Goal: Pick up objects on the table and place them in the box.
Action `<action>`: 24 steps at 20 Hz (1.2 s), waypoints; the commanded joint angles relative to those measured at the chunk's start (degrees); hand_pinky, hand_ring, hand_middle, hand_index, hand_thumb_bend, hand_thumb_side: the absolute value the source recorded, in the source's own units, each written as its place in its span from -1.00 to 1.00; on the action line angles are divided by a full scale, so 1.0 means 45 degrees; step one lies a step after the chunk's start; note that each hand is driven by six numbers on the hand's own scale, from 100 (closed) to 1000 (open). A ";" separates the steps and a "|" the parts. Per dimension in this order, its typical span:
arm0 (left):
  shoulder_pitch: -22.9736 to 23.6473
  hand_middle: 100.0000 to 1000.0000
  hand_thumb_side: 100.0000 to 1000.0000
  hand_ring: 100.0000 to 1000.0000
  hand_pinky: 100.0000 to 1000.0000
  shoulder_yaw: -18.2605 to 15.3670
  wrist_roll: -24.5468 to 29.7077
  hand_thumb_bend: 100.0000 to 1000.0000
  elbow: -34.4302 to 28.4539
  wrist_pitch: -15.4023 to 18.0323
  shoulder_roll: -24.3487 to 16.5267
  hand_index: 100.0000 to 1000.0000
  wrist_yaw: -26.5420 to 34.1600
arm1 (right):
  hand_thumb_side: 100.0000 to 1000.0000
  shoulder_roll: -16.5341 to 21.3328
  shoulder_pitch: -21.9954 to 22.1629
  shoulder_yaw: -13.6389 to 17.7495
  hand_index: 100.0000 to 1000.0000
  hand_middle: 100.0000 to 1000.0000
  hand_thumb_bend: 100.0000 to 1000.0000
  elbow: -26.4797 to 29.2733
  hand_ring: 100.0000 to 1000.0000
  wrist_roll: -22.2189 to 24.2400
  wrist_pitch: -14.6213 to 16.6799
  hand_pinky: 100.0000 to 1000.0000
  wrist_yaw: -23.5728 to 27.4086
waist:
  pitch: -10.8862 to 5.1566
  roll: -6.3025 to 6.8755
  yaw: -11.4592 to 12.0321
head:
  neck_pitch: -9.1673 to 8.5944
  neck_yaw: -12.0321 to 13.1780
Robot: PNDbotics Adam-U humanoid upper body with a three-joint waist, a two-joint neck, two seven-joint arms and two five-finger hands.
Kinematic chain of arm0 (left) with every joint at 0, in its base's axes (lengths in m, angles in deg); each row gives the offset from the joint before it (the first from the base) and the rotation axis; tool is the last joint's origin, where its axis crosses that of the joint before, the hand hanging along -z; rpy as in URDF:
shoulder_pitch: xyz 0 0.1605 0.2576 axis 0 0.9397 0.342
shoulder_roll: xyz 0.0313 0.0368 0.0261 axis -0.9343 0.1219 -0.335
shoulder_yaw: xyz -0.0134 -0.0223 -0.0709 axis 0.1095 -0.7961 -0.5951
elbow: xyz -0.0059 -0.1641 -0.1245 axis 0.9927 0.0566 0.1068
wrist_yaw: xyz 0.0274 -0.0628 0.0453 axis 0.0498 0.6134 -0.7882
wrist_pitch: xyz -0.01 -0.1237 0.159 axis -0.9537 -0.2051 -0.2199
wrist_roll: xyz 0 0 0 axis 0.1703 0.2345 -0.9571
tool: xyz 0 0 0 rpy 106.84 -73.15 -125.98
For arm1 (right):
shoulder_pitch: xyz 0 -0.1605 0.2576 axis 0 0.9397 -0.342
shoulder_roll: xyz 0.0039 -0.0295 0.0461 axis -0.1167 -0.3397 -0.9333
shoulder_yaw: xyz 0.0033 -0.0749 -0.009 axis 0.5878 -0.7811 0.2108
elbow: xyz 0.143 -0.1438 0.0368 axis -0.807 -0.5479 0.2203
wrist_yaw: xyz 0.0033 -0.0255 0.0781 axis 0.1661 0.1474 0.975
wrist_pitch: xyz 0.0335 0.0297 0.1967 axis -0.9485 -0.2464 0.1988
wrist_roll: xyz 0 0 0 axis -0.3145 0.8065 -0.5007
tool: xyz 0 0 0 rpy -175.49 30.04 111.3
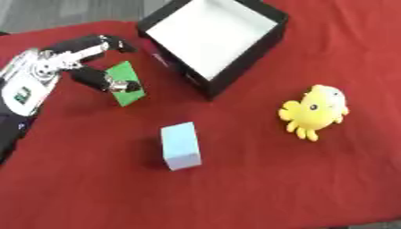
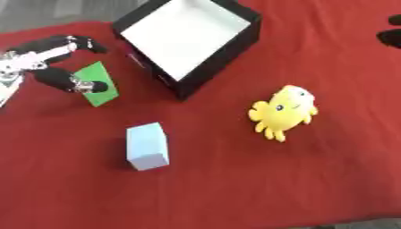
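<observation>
The black square box with a white interior [image 1: 213,38] sits on the red cloth-covered table [image 1: 297,179] and serves as the landmark. Just left of the box, the left hand [image 1: 82,60] has its thumb and fingers curled onto a flat green rectangular block [image 1: 125,83], held tilted. Below the box stands a pale blue rectangular block [image 1: 181,146]. Lower right of the box lies a yellow plush octopus toy [image 1: 314,112]. The right hand's [image 2: 389,33] dark fingers appear right of the box; its state cannot be determined.
</observation>
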 commanded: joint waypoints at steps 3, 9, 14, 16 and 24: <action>-0.0054 0.63 0.22 0.75 0.94 -0.0420 0.0036 -0.04 -0.0238 -0.0266 -0.0033 0.83 -0.0096 | -0.07 0.0139 0.0031 0.0145 0.84 0.49 -1.00 0.0138 0.47 -0.0004 0.0231 0.69 -0.0191 | -0.0287 -0.0230 0.0092 | 0.0168 0.0379; 0.0046 0.63 0.28 0.75 0.95 -0.0558 0.0283 -0.11 -0.0314 -0.0516 0.0032 0.83 0.0023 | -0.06 0.0074 0.0022 0.0133 0.84 0.49 -1.00 0.0111 0.47 -0.0013 0.0325 0.69 -0.0229 | -0.0229 -0.0314 0.0092 | 0.0016 0.0253; 0.0082 0.63 0.28 0.75 0.95 -0.0610 0.0511 -0.11 -0.0381 -0.0672 0.0047 0.83 0.0147 | -0.06 0.0066 0.0009 0.0128 0.84 0.49 -1.00 0.0105 0.47 -0.0007 0.0340 0.69 -0.0225 | -0.0219 -0.0325 0.0082 | -0.0015 0.0207; 0.0153 0.64 0.33 0.76 0.95 -0.0621 0.0583 -0.15 -0.0344 -0.0739 0.0078 0.83 0.0131 | -0.07 0.0050 -0.0020 0.0126 0.83 0.49 -1.00 0.0109 0.47 -0.0016 0.0346 0.69 -0.0203 | -0.0193 -0.0353 0.0058 | -0.0073 0.0156; 0.0358 0.63 0.29 0.75 0.94 -0.0683 0.0607 -0.11 -0.0122 -0.0689 0.0027 0.82 -0.0231 | -0.06 0.0018 -0.0039 0.0110 0.83 0.48 -1.00 0.0109 0.47 0.0002 0.0403 0.69 -0.0208 | -0.0115 -0.0399 0.0041 | -0.0196 -0.0291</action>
